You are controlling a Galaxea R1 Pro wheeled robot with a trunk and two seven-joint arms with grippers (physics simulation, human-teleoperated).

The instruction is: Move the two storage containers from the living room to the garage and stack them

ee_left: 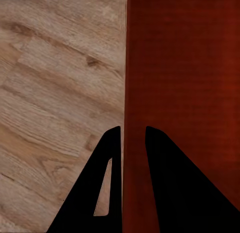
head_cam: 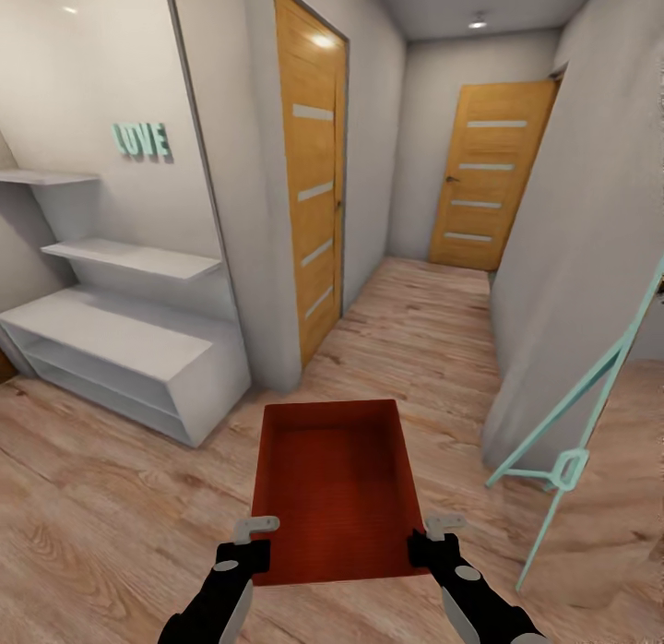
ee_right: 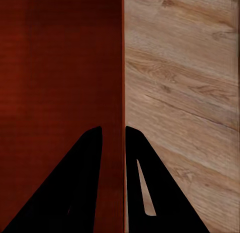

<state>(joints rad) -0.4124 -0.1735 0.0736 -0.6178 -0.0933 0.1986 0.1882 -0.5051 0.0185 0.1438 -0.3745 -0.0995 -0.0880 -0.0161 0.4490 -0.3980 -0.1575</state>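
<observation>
Carrying one rust-red storage container (head_cam: 334, 485) down a hallway, held out front over the light wood-plank floor (head_cam: 101, 506). Open top facing up, looks empty inside, long side running away toward the far end of the corridor.

Left end effector (head_cam: 256, 531) clamped on the near left wall of the container, right end effector (head_cam: 441, 528) clamped on the near right wall. Both at the near corners, so the bin sits between them and stretches out ahead.

From the left wrist camera: two dark fingers (ee_left: 102, 193) straddling the thin red wall (ee_left: 124, 93), one outside over the planks, one inside over the bin's bottom. Narrow gap, wall pinched in it. Same deal from the right wrist camera: fingers (ee_right: 150, 193) either side of the wall edge (ee_right: 123, 68), closed down tight on it.

Around the scene: white shelf unit (head_cam: 120, 349) at the left with teal "LOVE" letters (head_cam: 141, 139) on the wall above, one wooden door (head_cam: 312, 178) on the left side of the hallway, another wooden door (head_cam: 489, 175) at the far end. Teal metal frame (head_cam: 576, 423) leaning at the right, near the grey wall.
</observation>
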